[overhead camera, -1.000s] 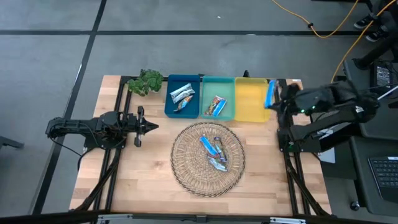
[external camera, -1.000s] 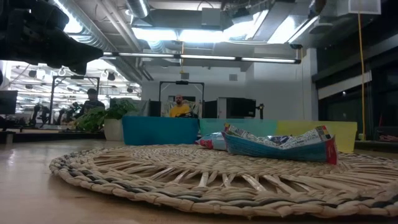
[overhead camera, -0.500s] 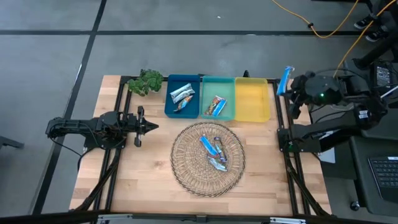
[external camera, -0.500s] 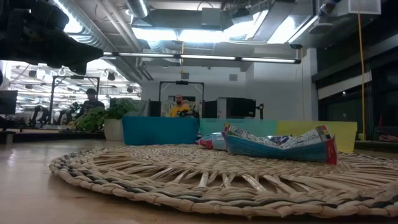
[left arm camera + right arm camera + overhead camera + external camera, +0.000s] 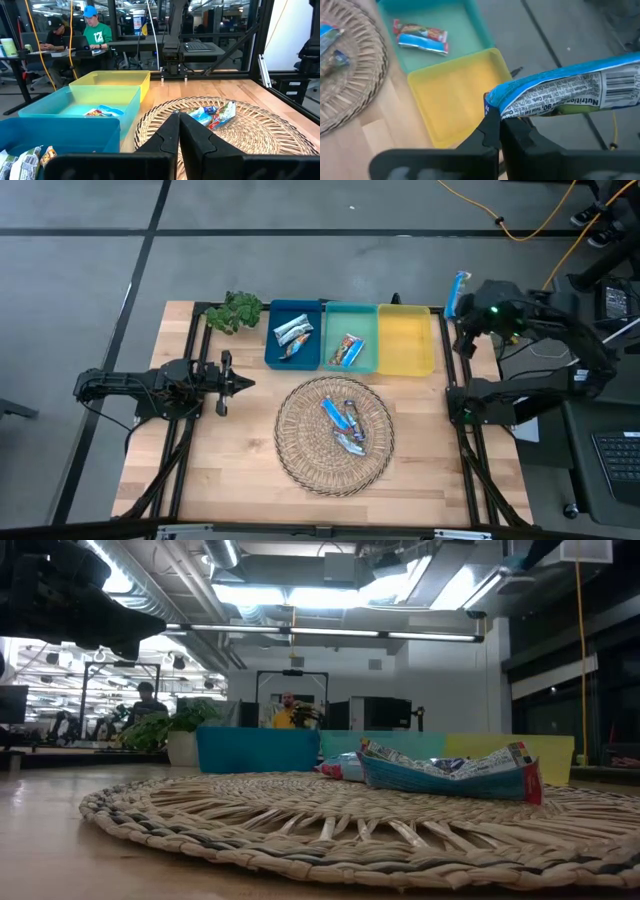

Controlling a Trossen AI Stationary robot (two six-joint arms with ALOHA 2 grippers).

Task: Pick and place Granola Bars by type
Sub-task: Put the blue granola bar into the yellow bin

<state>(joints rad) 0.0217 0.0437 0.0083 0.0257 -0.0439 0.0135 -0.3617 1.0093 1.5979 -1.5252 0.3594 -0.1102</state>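
Note:
Several granola bars (image 5: 345,422) lie on a round wicker mat (image 5: 300,460); the nearest bar (image 5: 450,772) shows in the low view. More bars lie in the blue bin (image 5: 292,334) and the teal bin (image 5: 347,350); beside them is a yellow bin (image 5: 405,340). My right gripper (image 5: 457,312) is shut on a blue bar (image 5: 460,288), high up just right of the yellow bin, over the table's far right corner. My left gripper (image 5: 247,383) stays shut at the table's left, holding nothing. My right gripper pinches one end of the blue bar's wrapper (image 5: 494,106) between its two fingertips (image 5: 490,131). The fingers slant down toward the table's left, and the bar (image 5: 570,87) sticks out sideways, across them. It is lifted clear of the table and bins.
A small green plant (image 5: 236,311) stands at the far left, next to the blue bin. Bare wood lies on the table's near side around the mat. People sit at desks in the room behind, as the left wrist view shows.
My right gripper has swung from the yellow bin's right rim toward the table's far right corner, rolling as it went. It has stayed shut on the blue bar, which has been carried along and turned with it.

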